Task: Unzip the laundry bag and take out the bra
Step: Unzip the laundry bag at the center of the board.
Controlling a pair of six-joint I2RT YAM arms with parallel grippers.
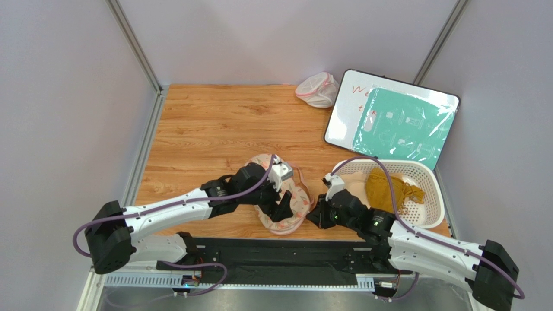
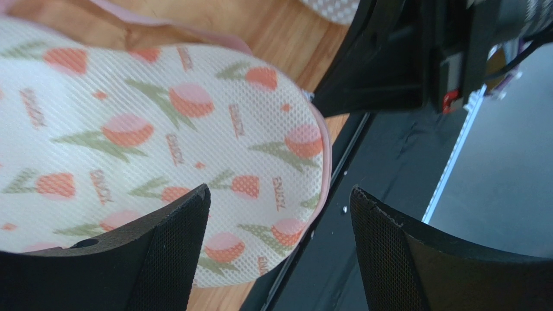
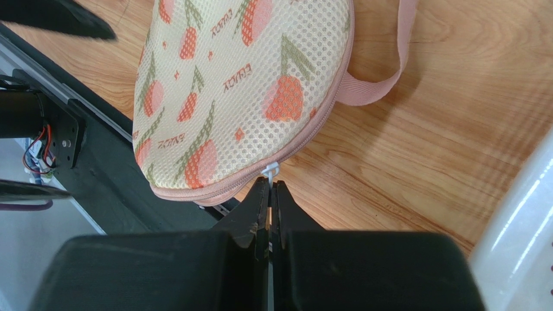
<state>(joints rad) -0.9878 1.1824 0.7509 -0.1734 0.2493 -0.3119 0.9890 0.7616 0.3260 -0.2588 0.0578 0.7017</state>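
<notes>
The laundry bag (image 3: pixel 246 84), soft light mesh that will likely slide, lies at the bench's (image 3: pixel 402 162) near edge. The right tool (image 3: pixel 269 194) pinches its white zipper pull (image 3: pixel 270 171), the sensible hold. The left tool (image 2: pixel 279 194) gapes open above the bag.

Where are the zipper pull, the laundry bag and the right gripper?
zipper pull (image 3: pixel 270 171), right wrist view, its white tab.
laundry bag (image 3: pixel 240 78), right wrist view, printed mesh face.
right gripper (image 3: pixel 269 186), right wrist view, between its closed fingertips.

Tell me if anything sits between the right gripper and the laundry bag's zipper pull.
Nothing visible does. The right gripper is shut right on the white zipper pull at the pink edge of the laundry bag.
</notes>
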